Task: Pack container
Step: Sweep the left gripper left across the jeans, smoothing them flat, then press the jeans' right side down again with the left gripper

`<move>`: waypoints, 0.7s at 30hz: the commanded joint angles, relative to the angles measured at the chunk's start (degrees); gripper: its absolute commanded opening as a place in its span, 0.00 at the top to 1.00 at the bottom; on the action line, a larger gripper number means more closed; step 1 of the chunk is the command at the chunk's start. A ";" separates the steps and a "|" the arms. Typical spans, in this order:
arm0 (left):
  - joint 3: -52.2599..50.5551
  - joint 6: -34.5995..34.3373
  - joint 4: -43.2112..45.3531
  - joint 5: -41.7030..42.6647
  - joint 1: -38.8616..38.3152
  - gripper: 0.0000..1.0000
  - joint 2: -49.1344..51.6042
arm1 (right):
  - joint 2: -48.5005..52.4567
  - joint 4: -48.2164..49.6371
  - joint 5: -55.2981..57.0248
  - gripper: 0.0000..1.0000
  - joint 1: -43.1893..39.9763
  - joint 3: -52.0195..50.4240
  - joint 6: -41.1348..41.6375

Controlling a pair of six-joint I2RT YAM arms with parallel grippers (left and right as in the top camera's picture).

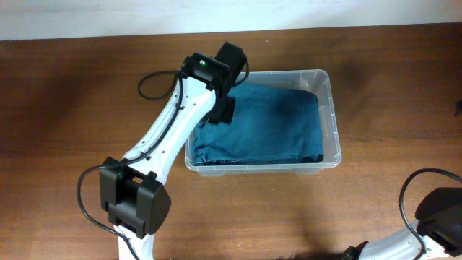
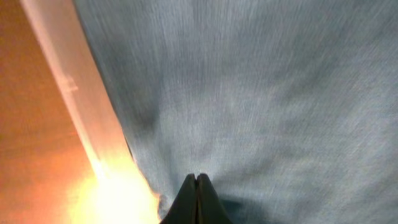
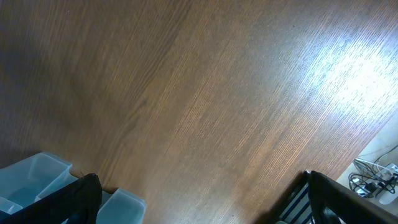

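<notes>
the left gripper, jaws shut with nothing between them, points its tips at the folded blue woven cloth right beneath. the cloth already fills the clear rectangular plastic container around the tips, so packing looks nearly done. the right gripper hangs wide open over the brown wooden table, well apart.

The blue cloth covers the whole floor of the container. From above, my own wrist hides the tips of my left jaws. My right arm runs off the bottom corner, and my right jaws fall outside that view. Glare smears the left wrist view. A pale blue thing is cropped beyond telling.
</notes>
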 commanded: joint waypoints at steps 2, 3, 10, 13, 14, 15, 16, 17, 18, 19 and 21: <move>0.52 -0.37 3.13 -2.82 1.20 0.99 -0.85 | -1.25 -0.28 0.13 0.02 -0.17 -0.04 -0.17; 0.42 -0.37 3.56 -2.84 1.44 0.99 -0.70 | -1.25 -0.28 0.15 0.02 -0.17 -0.04 -0.17; 0.24 -0.85 4.37 -4.26 3.54 0.99 2.58 | -1.25 -0.28 0.13 0.02 -0.17 -0.04 -0.17; 0.24 -0.83 3.65 -4.17 4.24 0.99 4.76 | -1.22 -0.28 0.13 0.02 -0.17 -0.04 -0.17; 0.24 -0.81 3.58 -4.11 4.37 0.99 5.55 | -1.22 -0.28 0.13 0.02 -0.17 -0.04 -0.17; 0.24 -0.81 3.61 -4.15 4.37 0.99 6.34 | -1.25 -0.28 0.13 0.02 -0.17 -0.04 -0.17; 0.24 -0.81 3.72 -4.15 4.37 0.99 6.99 | -1.22 -0.28 0.15 0.02 -0.17 -0.04 -0.17; 0.24 -0.83 3.85 -4.13 4.35 0.99 7.52 | -1.25 -0.28 0.15 0.02 -0.17 -0.04 -0.17; 0.24 -0.83 4.09 -4.11 4.35 0.99 8.04 | -1.22 -0.28 0.15 0.02 -0.17 -0.04 -0.17; 0.24 -0.83 4.68 -4.17 4.37 0.99 8.79 | -1.25 -0.28 0.13 0.02 -0.17 -0.04 -0.17; 0.11 -0.85 5.44 -4.26 4.35 0.99 9.44 | -1.25 -0.28 0.15 0.02 -0.17 -0.04 -0.17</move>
